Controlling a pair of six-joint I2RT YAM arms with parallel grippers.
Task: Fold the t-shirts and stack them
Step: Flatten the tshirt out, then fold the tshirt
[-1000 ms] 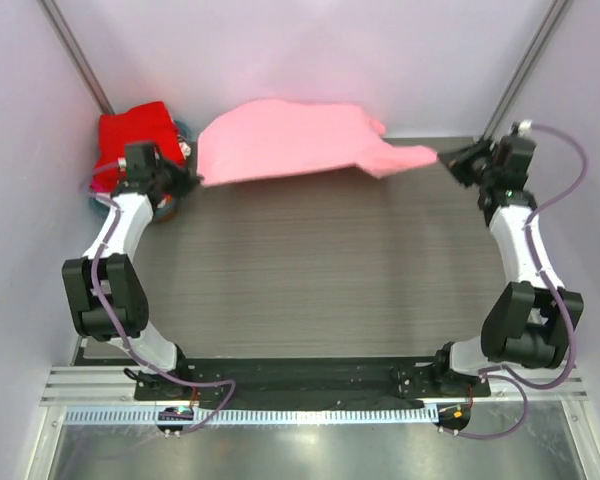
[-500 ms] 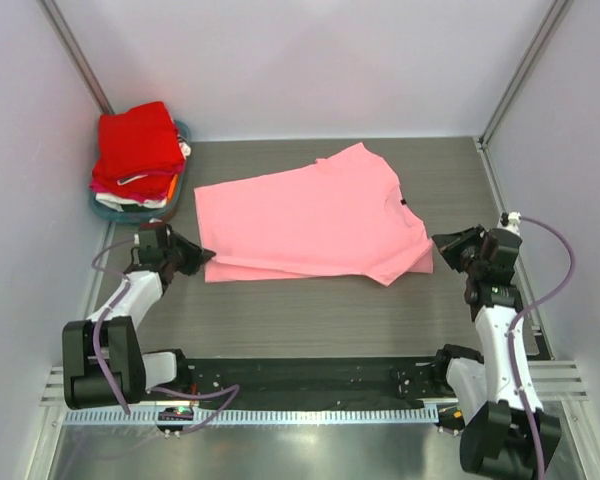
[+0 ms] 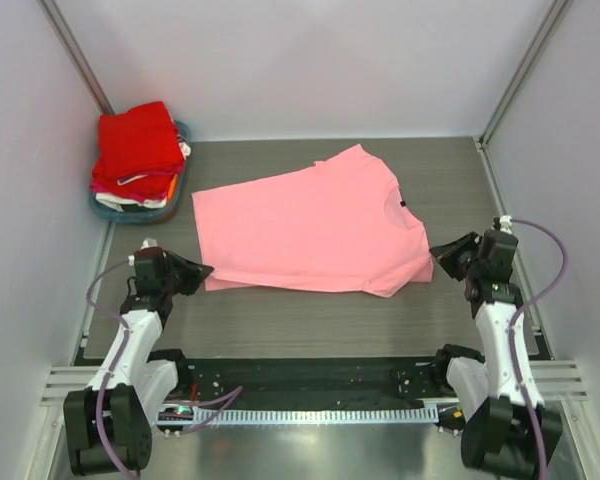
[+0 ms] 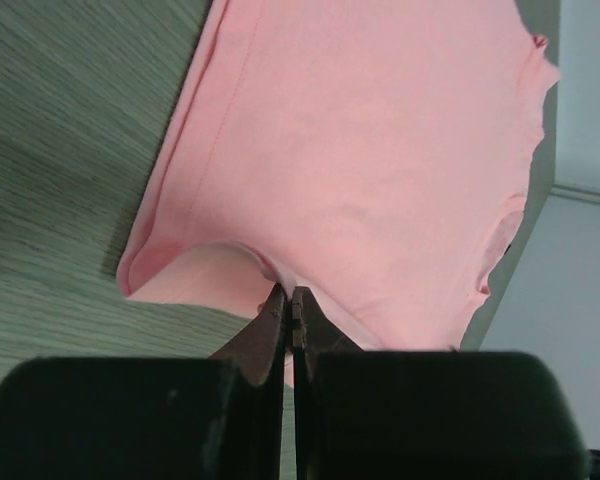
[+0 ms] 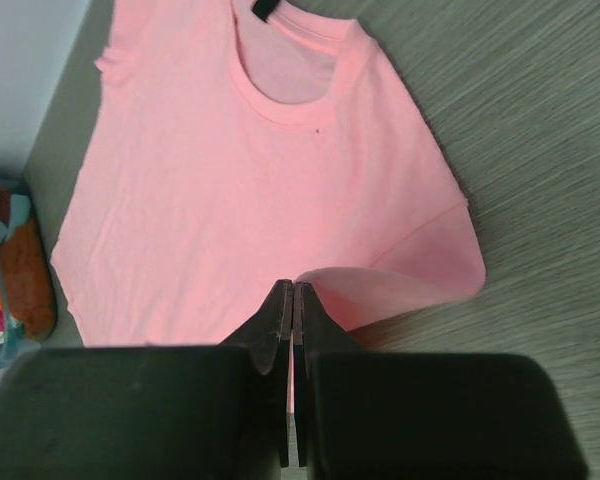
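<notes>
A light pink t-shirt (image 3: 310,225) lies spread flat across the middle of the table, its black neck label (image 3: 402,204) toward the right. My left gripper (image 3: 202,272) is shut on the shirt's near-left hem corner, which curls up at the tips. In the left wrist view the pink t-shirt (image 4: 380,150) runs into the closed left gripper (image 4: 288,292). My right gripper (image 3: 435,252) is shut on the near-right sleeve edge. The right wrist view shows a fold of the pink t-shirt (image 5: 240,190) pinched at the right gripper (image 5: 293,287). A folded red t-shirt (image 3: 135,140) tops a stack at the back left.
The stack of folded shirts sits in a shallow teal tray (image 3: 183,130) in the back-left corner, also seen in the right wrist view as the teal tray (image 5: 2,345). Lilac walls close in the back and both sides. Bare wood-grain table shows near the arms' bases.
Both arms have swung from the back of the table toward the near edge, drawing the lifted pink shirt down flat. In the last half second both grippers slid slightly nearer.
</notes>
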